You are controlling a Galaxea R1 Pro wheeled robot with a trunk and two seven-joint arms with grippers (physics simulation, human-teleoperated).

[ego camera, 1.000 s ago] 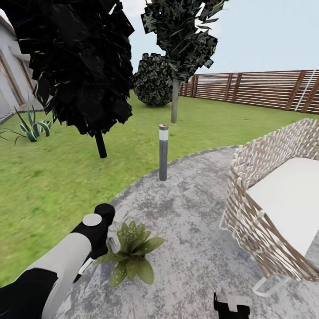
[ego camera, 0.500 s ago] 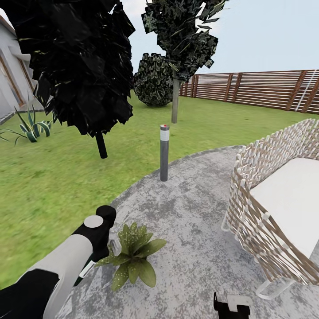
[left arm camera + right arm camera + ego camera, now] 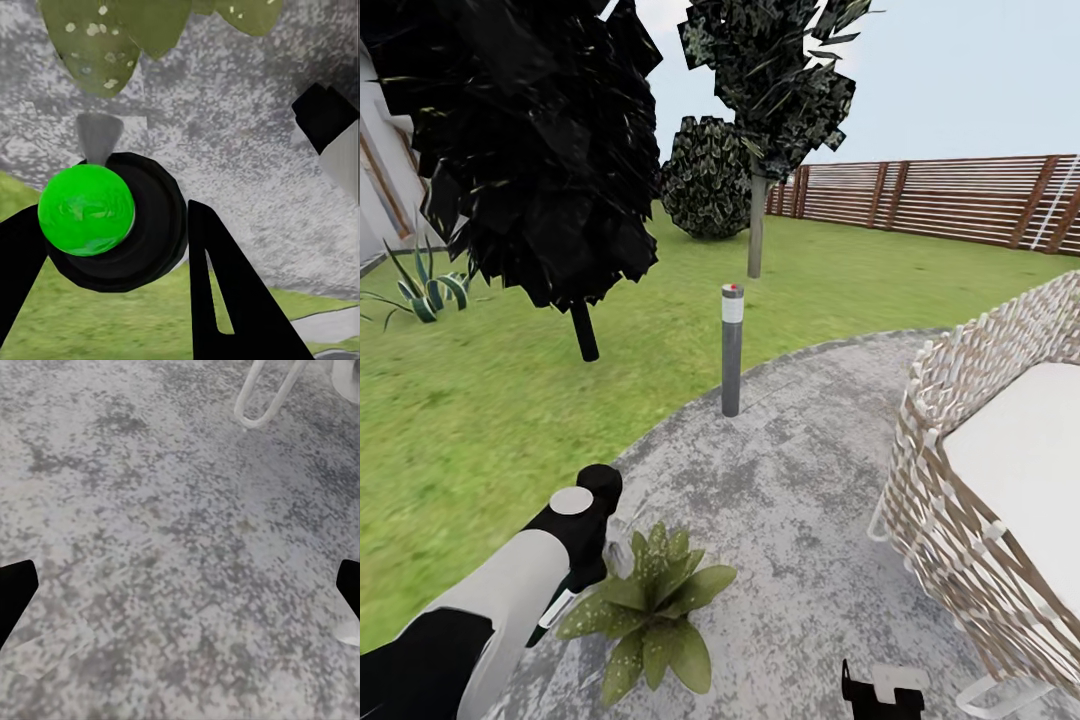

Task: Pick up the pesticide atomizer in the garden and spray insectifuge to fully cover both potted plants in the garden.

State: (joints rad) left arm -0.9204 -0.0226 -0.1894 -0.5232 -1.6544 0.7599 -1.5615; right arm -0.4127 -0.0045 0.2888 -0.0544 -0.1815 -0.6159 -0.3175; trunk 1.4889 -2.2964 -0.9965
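left gripper: closed on the pesticide atomizer; black fingers flank its round dark body, a bright green cap facing the wrist camera.
atomizer nozzle: a pale grey cone of spray or spout sits at the bottle's front edge, aimed at the speckled leaves; which of the two, cannot tell.
left arm: white and black, reaching in from the lower left of the head view, wrist ending just beside the plant; the bottle itself is mostly hidden behind the wrist there.
potted plant: rosette of broad pointed green leaves with pale spots, on the grey patio near the lawn edge; leaves cover its pot, so the container cannot be made out.
plant in left wrist view: leaf tips cut off at the frame edge, close ahead of the atomizer.
right gripper: fingers spread wide, only the dark tips show at either frame edge, nothing between them; paved ground below.
right gripper in head view: a black and white fragment at the bottom edge, cut off.
wicker chair: woven brown-and-white shell holding a pale cushion, cut off at the right; its white leg loop shows ahead of the right wrist.
bollard lamp: upright at the patio rim.
beyond: lawn, dark trees, slatted fence.
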